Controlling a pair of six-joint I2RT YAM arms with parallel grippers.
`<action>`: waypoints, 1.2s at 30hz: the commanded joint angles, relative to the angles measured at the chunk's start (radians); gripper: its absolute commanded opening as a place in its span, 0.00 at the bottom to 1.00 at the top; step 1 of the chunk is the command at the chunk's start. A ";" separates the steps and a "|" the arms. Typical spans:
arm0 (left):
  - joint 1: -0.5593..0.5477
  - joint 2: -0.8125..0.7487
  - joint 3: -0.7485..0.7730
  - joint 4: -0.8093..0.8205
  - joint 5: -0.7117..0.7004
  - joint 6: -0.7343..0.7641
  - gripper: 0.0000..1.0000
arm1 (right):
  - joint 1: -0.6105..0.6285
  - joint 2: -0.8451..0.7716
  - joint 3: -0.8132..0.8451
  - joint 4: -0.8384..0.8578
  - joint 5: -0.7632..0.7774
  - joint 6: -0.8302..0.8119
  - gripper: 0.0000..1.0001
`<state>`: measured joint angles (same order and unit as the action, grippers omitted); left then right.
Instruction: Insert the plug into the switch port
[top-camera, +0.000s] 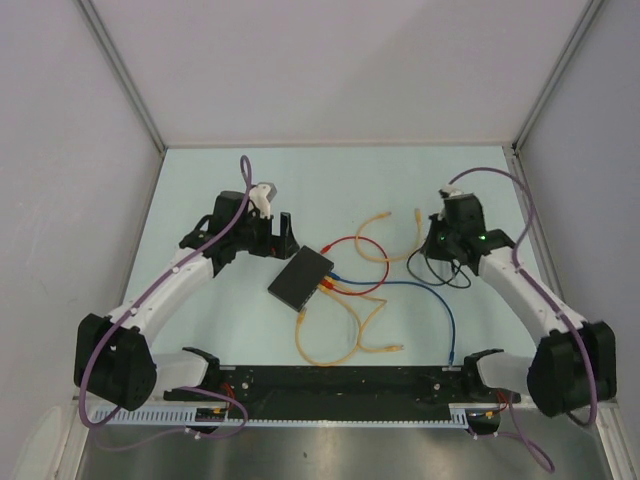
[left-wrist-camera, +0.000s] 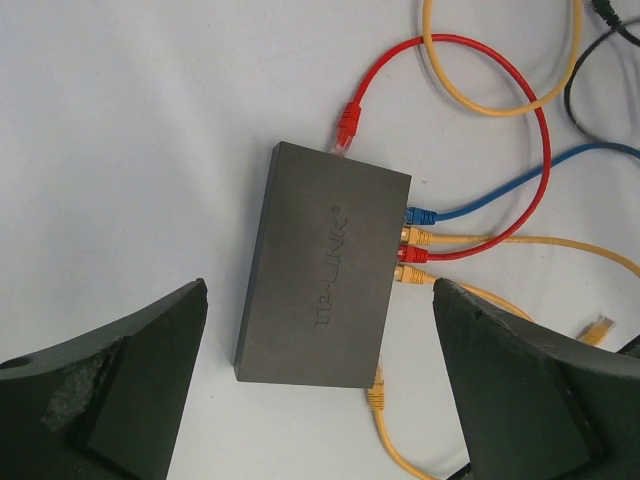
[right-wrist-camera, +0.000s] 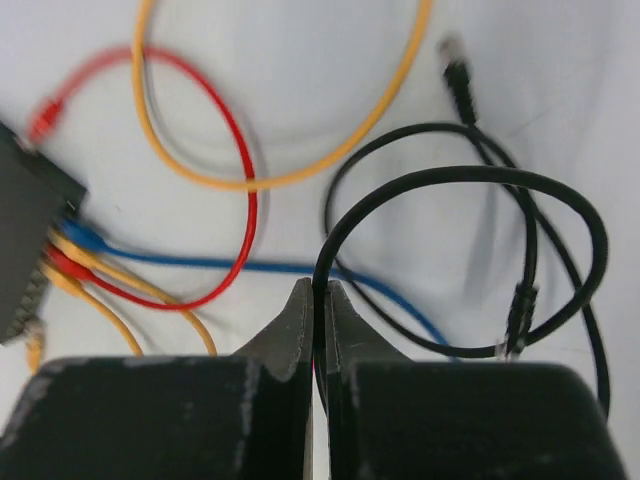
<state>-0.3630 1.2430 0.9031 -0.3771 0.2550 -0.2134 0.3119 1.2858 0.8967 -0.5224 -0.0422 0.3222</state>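
From above, the switch lies slantwise in the middle of the tabletop, between the arms. Coloured cables fan out from its right edge. The left hand sits just beyond its far-left corner. The right hand is well off to the right, over a black cable.

The left wrist camera looks straight down on the switch. That hand is spread wide and holds nothing, a finger on either side, probably ready to steady the box.

The right wrist camera shows its hand pinched tight on the black cable, partway along a loop. What looks like its plug lies loose at the far side, so a regrip nearer the end seems needed.
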 joint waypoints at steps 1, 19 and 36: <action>0.007 -0.020 -0.006 0.035 0.032 -0.021 0.98 | -0.172 -0.175 0.033 0.027 0.010 0.011 0.00; 0.006 -0.085 -0.059 0.029 -0.005 -0.018 0.98 | -0.232 -0.078 -0.007 0.130 0.205 -0.021 0.66; 0.006 -0.096 -0.086 0.056 -0.049 -0.011 0.98 | -0.076 0.450 0.137 0.652 0.265 -0.169 0.50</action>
<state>-0.3630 1.1454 0.8204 -0.3550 0.2218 -0.2203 0.2451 1.6550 0.9085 0.0235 0.1810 0.1741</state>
